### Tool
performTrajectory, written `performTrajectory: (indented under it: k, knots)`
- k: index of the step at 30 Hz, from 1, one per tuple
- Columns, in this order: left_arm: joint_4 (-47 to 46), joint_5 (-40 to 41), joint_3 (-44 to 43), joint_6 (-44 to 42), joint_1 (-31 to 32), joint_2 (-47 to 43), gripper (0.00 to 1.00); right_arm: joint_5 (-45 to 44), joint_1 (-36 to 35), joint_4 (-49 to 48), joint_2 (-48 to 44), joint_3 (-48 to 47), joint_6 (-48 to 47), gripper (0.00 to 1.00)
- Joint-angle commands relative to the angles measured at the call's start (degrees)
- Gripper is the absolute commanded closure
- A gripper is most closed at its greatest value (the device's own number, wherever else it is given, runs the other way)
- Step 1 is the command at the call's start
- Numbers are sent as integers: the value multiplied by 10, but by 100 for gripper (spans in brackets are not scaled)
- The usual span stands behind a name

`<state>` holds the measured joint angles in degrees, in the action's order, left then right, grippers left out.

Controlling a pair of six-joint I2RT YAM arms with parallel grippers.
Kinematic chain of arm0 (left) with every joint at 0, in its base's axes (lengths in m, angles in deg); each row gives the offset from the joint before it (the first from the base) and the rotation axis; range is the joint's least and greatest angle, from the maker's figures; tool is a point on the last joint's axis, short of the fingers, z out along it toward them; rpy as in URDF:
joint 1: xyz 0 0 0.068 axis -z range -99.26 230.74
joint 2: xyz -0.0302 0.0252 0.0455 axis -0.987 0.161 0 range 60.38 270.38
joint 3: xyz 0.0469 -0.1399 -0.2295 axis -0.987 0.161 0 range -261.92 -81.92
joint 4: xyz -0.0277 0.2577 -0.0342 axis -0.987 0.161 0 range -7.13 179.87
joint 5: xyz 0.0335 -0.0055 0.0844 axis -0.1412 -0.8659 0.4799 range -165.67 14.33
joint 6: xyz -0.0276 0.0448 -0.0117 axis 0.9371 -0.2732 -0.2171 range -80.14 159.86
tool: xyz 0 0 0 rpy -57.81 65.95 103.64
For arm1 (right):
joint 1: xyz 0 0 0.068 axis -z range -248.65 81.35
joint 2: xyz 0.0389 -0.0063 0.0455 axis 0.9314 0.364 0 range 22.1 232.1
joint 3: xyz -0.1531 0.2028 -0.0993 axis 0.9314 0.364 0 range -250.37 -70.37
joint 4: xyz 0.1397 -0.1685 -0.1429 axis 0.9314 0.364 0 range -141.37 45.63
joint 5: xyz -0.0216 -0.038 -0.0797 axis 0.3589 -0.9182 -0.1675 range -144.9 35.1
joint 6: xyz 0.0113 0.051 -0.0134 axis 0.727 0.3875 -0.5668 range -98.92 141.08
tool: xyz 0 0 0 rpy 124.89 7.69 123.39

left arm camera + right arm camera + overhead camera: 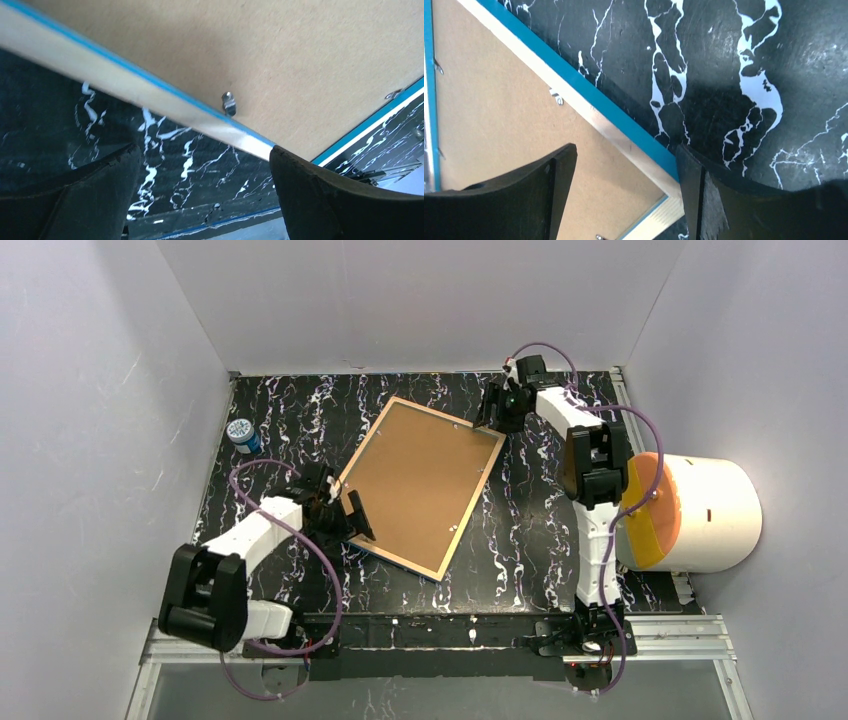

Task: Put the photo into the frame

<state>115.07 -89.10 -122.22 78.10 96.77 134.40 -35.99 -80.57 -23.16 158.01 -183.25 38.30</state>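
Observation:
The frame (473,505) lies face down and skewed on the black marbled table, its brown backing board (420,480) facing up. The photo is out of view. My left gripper (345,512) is open at the frame's near left edge. In the left wrist view the pale rim with its blue line (125,70) runs just beyond the open left gripper (202,150), with nothing between the fingers. My right gripper (495,423) is open over the far right corner. In the right wrist view the right gripper (626,150) straddles that corner of the blue rim (589,90) without gripping it.
A small jar with a blue patterned lid (242,435) stands at the table's far left. A white cylinder with an orange face (700,512) sits off the table's right edge, beside the right arm. Grey walls close in three sides. Metal tabs (228,102) dot the backing board.

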Motion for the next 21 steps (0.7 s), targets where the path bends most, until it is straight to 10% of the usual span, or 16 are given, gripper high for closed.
performTrajectory:
  k: [1,21]
  knots:
    - [-68,-23,-31,-9,0,40,2,57,0,-4,-55,80,-13,19]
    - [-75,-14,-222,-84,-1,248,19,57,-38,-57,-437,549,122,25]
